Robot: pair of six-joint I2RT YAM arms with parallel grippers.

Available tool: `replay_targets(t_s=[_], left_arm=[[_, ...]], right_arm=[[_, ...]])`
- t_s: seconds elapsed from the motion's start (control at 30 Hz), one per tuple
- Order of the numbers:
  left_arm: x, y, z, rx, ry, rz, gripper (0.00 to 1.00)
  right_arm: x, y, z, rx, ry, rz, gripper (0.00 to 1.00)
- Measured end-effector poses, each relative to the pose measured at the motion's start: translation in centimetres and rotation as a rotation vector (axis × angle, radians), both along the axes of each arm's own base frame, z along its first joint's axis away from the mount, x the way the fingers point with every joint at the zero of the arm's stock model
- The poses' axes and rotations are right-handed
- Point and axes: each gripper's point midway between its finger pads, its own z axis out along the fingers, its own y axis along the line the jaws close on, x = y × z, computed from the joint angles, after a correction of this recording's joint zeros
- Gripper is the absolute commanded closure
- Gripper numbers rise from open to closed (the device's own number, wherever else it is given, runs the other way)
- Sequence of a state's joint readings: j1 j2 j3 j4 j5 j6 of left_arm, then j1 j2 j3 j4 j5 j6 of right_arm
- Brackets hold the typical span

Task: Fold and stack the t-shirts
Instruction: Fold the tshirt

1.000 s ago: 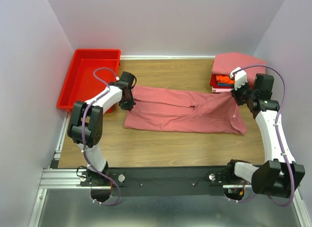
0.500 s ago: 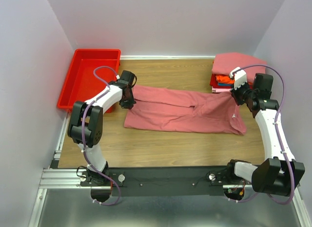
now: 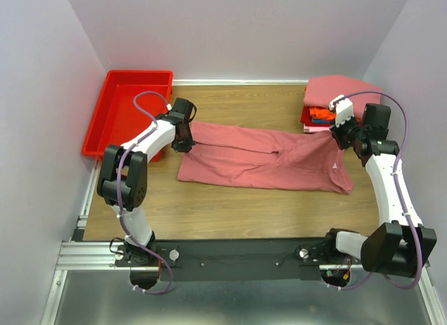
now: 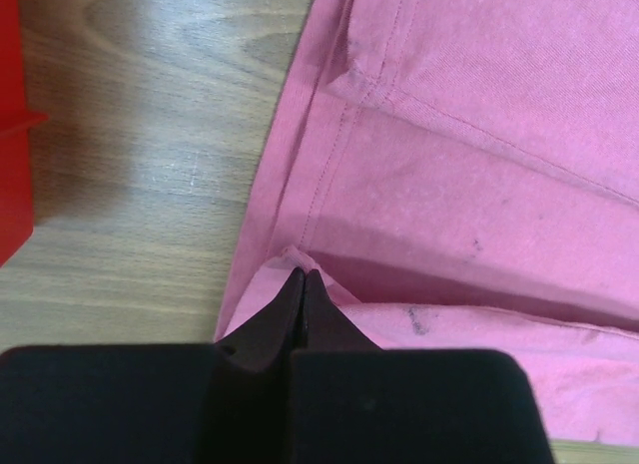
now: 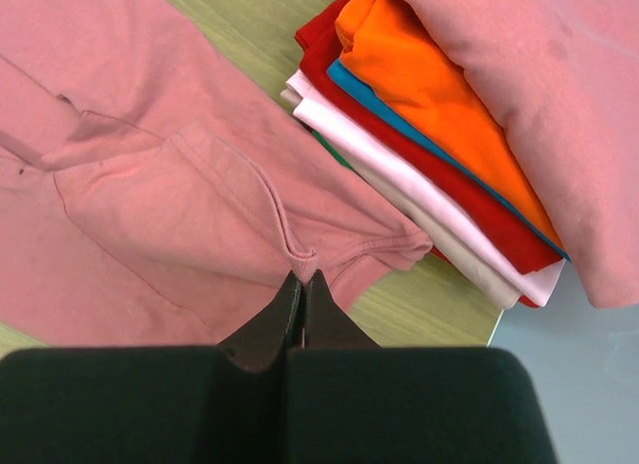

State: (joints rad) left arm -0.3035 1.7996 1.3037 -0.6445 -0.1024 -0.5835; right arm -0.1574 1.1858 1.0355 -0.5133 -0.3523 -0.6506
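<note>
Pinching: left end effector [image 4: 303,276] clenched on shirt [image 3: 265,161], 9 o'clock edge; right end effector [image 5: 303,277] clenched on its 3 o'clock sleeve fold.
Change: left has crept toward 12 o'clock, cloth edge following; right unmoved.
Location: shirt mid-worktop [image 3: 230,206]; stack [image 3: 328,101] at 2 o'clock.
Judgement: fold well under way.

Pose: the left white-and-black arm [image 3: 150,138] reaches forward and inward, elbow raised near its base. The left tool [image 4: 303,280] has its black fingers pressed together, pinching an edge of the salmon-pink cloth t-shirt [image 4: 479,185]. The right white-and-black arm [image 3: 394,192] extends forward, wrist bent inward. The right tool [image 5: 303,281] is likewise closed, nipping the same shirt's hem.
</note>
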Motion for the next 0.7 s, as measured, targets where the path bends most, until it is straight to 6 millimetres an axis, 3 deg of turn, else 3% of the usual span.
replay_targets(t_s=[0.53,0.67,0.7], left_arm=[[0.3,0.2,-1.5,0.025,0.024,0.007,0.99],[0.4,0.3,-1.5,0.028,0.022,0.006,0.88],[0.4,0.3,-1.5,0.029,0.022,0.005,0.77]], right_arm=[[1.0,-0.1,-0.7,0.015,0.021,-0.005,1.0],[1.1,0.1,-0.9,0.021,0.024,0.002,1.0],[1.1,0.1,-1.0,0.023,0.027,0.004,1.0]])
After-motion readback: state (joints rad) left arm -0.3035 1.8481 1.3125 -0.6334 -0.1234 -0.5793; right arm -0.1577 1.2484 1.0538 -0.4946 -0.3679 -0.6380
